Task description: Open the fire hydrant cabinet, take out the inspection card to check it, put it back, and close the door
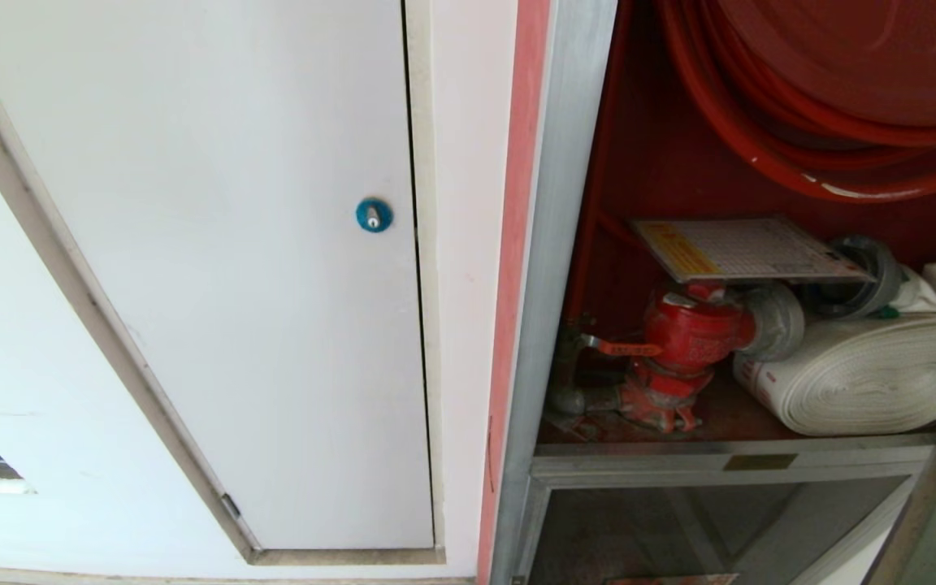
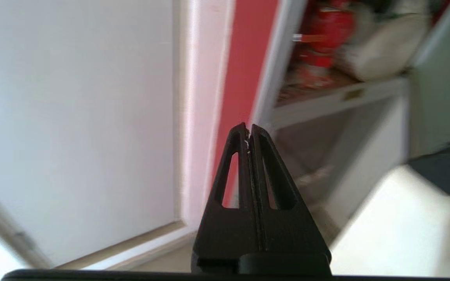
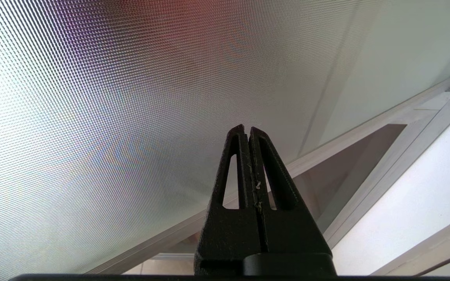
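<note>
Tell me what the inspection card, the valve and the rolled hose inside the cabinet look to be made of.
Inspection card: probably laminated paper, since its flat printed face shows a slight sheen. Valve: likely cast metal under glossy red paint, with highlights on its rounded body. Rolled hose: apparently woven white fabric, matte, wound in flat layers.

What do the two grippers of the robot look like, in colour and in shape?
Both look alike. The left gripper and the right gripper are matte black, each with two long fingers that taper towards the tip, and each finger has a narrow slot cut through it. The right gripper carries small pale specks along the seam between its fingers. No cables or markings show.
</note>
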{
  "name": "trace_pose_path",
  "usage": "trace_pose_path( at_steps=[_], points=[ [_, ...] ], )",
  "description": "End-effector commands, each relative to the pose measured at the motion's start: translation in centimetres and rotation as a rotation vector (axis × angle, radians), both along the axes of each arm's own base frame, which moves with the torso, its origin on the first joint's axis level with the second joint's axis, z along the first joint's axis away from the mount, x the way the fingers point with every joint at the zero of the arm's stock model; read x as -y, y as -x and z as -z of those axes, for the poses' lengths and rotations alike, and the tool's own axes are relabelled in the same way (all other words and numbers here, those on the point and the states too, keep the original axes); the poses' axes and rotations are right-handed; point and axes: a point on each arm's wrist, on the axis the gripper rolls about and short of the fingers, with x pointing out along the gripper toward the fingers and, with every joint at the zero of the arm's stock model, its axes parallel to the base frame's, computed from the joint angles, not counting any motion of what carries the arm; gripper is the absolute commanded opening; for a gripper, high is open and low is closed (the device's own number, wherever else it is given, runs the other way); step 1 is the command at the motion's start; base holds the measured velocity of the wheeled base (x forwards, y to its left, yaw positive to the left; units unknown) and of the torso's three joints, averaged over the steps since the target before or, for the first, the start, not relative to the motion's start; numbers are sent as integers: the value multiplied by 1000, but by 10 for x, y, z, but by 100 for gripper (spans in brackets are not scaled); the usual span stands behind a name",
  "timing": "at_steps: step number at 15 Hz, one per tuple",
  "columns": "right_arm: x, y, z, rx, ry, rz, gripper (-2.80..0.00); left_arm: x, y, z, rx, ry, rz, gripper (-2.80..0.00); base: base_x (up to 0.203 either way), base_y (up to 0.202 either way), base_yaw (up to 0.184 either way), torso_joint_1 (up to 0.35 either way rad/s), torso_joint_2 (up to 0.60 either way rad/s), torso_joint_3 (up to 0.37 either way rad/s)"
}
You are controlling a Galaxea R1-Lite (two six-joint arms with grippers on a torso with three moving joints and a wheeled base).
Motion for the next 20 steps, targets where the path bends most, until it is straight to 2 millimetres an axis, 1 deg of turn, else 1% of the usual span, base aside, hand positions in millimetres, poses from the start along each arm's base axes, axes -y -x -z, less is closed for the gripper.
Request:
trace_pose_path(
  at_steps=[1,2,4,7,8,9,10,11,13,16,18,20],
  points=[
    [0,0,0,-1,1,-1,-280,-1,7,17,49,-17,-63,-280,0,0,0,0,0,0],
    [0,0,0,-3,1,-1,-280,-3,6,27,55,-34,-134,-280,0,0,0,0,0,0],
    [0,0,0,-1,0,-1,-280,-6,-1,40,16,-46,-261,-280,0,0,0,0,0,0],
    [0,0,0,-2,0,-1,-280,-9,-15,60,-17,-99,-374,-280,0,0,0,0,0,0],
    [0,0,0,-2,0,0,-280,-9,-21,70,-28,-117,-406,-280,0,0,0,0,0,0],
    [0,0,0,-2,0,-1,-280,-10,-28,82,-19,-144,-441,-280,0,0,0,0,0,0],
    [0,0,0,-2,0,-1,-280,-11,-33,88,31,-170,-476,-280,0,0,0,0,0,0],
    [0,0,0,-2,0,-1,-280,-11,-36,91,61,-198,-504,-280,0,0,0,0,0,0],
    [0,0,0,-2,0,-1,-280,-12,-36,93,44,-202,-510,-280,0,0,0,0,0,0],
    [0,0,0,-2,0,-1,-280,-12,-36,101,-31,-209,-498,-280,0,0,0,0,0,0],
    [0,0,0,-2,0,-1,-280,-11,-36,100,-41,-138,-496,-280,0,0,0,0,0,0],
    [0,0,0,-2,0,-1,-280,-11,-36,100,-45,-118,-497,-280,0,0,0,0,0,0]
  ],
)
